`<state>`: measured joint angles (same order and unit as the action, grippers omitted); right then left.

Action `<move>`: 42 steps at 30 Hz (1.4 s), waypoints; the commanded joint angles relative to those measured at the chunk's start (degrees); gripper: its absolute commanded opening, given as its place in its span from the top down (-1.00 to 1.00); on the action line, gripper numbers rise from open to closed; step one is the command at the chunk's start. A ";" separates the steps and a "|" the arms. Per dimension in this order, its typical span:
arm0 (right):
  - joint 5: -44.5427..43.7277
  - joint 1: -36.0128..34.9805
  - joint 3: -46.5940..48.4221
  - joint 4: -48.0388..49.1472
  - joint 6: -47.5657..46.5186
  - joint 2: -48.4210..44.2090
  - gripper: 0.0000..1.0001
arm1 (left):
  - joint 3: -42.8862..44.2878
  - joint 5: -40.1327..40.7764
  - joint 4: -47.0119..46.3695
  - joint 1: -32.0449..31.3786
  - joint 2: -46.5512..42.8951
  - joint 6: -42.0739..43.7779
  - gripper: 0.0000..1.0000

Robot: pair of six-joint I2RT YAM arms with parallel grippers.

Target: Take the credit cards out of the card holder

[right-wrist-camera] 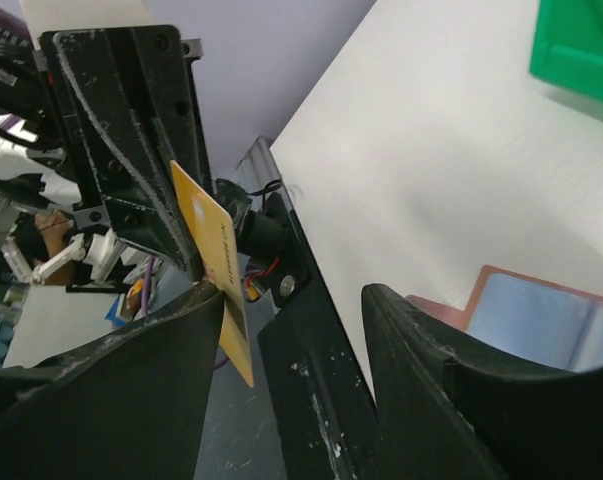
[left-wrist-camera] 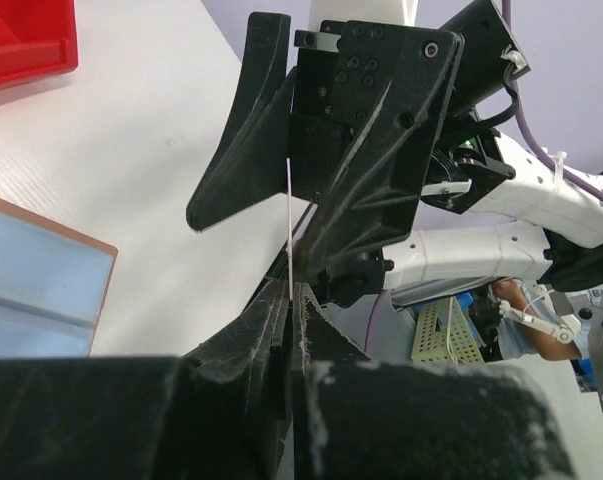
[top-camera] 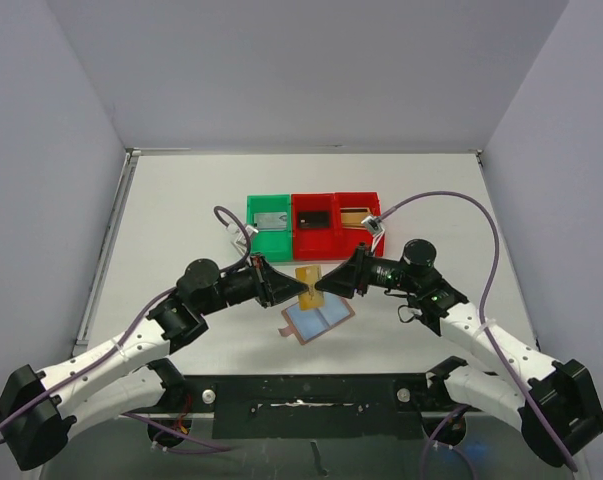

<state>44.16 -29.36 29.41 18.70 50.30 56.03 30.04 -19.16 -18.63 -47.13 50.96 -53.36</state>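
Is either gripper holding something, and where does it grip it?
The left gripper pinches a yellow card by one long edge; the right gripper is open, holding nothing.

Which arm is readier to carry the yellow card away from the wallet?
Probably the left arm. The left pincer is shut on the yellow card, holding it up near the open card holder. The right pincer stands open at the card's other long edge, not gripping it.

Looks like a robotics lab: white worktop (top-camera: pixel 181 220) walled by plain pale panels (top-camera: pixel 41 150), purple cables (top-camera: pixel 451 194), a person (left-wrist-camera: pixel 538 322) among cluttered equipment (left-wrist-camera: pixel 446 335) past the near edge.
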 commanded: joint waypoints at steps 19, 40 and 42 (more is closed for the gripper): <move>11.61 -0.47 -4.90 28.83 12.56 1.80 0.42 | 1.61 -3.90 -4.20 0.03 -1.30 0.79 1.00; 14.13 -0.74 -5.76 39.56 18.92 5.92 0.85 | 1.06 -6.06 -5.52 0.03 -0.10 1.07 1.00; 14.23 -0.74 -5.54 39.01 18.79 5.49 0.89 | 0.54 -5.35 -5.53 0.10 -0.75 0.90 1.00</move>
<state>57.04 -29.71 23.49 51.92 68.05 62.65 29.93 -24.62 -20.75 -47.09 51.62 -53.19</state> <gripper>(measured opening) 0.080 0.010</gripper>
